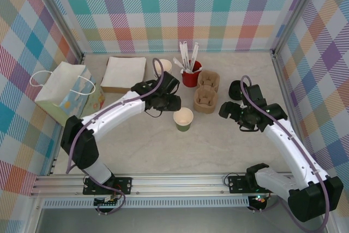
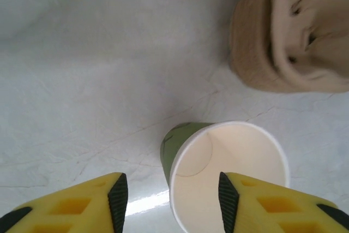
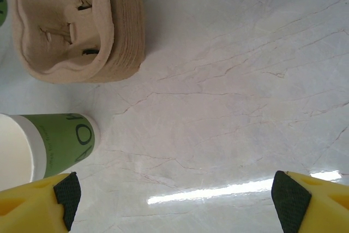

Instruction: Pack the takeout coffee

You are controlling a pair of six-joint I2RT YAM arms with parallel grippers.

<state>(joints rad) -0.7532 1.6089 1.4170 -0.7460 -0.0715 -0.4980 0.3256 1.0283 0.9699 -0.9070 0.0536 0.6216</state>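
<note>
Two arms flank the lidless green paper cup [image 1: 183,118] standing upright on the table [image 1: 218,145]: the left gripper [image 2: 172,188], jaws apart, hovers just over its far-left rim, while the right gripper [image 3: 177,193], spread wide on nothing, waits well to its right.

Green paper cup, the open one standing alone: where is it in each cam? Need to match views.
Top external: green cup mid-table, lidless, just below-left of the brown pulp carrier stack.
Left wrist: green cup at bottom centre, open mouth toward the camera; carrier stack at top right.
Right wrist: green cup at the left edge, lower half; carrier stack at top left.
Shared landmark: the carrier stack, beside the cup in every view.
</note>
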